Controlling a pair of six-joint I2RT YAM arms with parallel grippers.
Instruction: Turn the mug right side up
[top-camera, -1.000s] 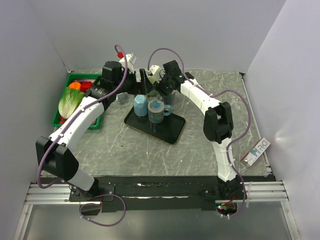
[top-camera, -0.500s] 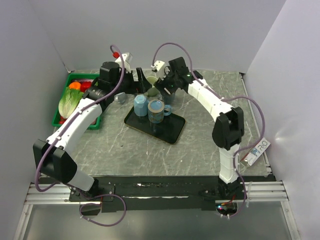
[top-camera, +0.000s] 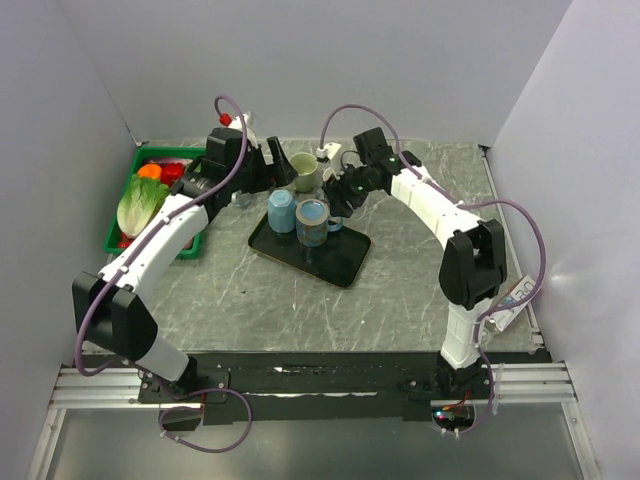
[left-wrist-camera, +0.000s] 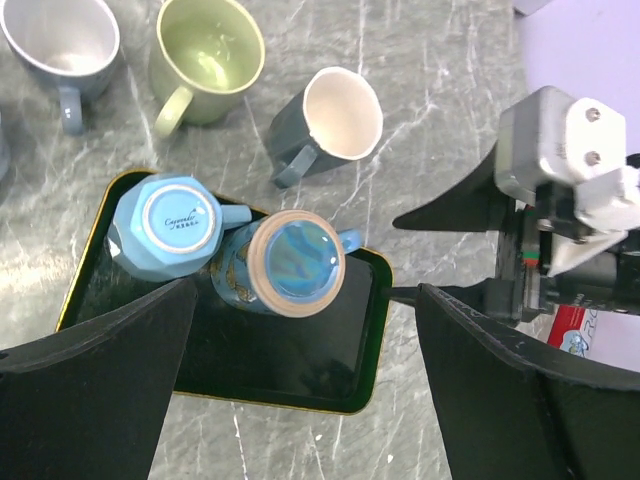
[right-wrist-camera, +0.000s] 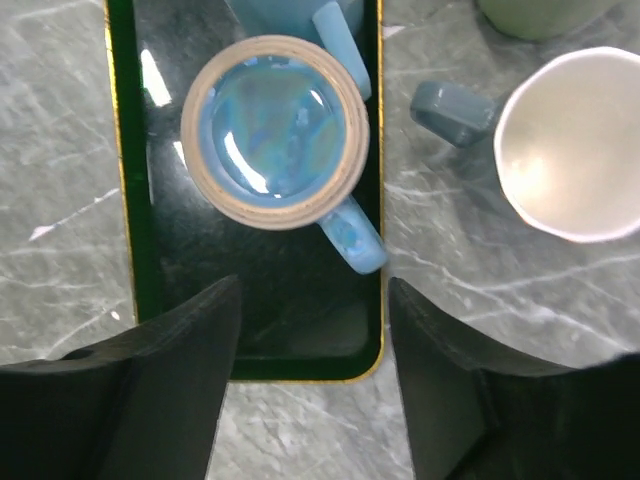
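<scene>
A pale blue faceted mug (left-wrist-camera: 170, 225) stands bottom-up on the black tray (left-wrist-camera: 300, 370), its printed base facing up; it also shows in the top view (top-camera: 281, 210). Beside it on the tray stands a patterned blue mug (right-wrist-camera: 275, 130) (top-camera: 312, 222), topped by a tan ring around a glossy blue disc, seemingly bottom-up too. My right gripper (right-wrist-camera: 310, 400) (top-camera: 342, 192) hangs open and empty above the tray's corner by that mug's handle. My left gripper (left-wrist-camera: 300, 385) (top-camera: 275, 165) hovers wide open high over the tray, holding nothing.
Three mugs stand upright on the marble behind the tray: grey-blue (left-wrist-camera: 62, 40), green (left-wrist-camera: 205, 55) (top-camera: 304, 170), and dark teal with a cream inside (left-wrist-camera: 330, 120) (right-wrist-camera: 570, 140). A green crate of vegetables (top-camera: 150, 200) sits left. A packet (top-camera: 515, 295) lies right.
My right gripper has swung right and nearer, off the spot behind the tray, so the green mug now shows. My left arm has barely shifted.
</scene>
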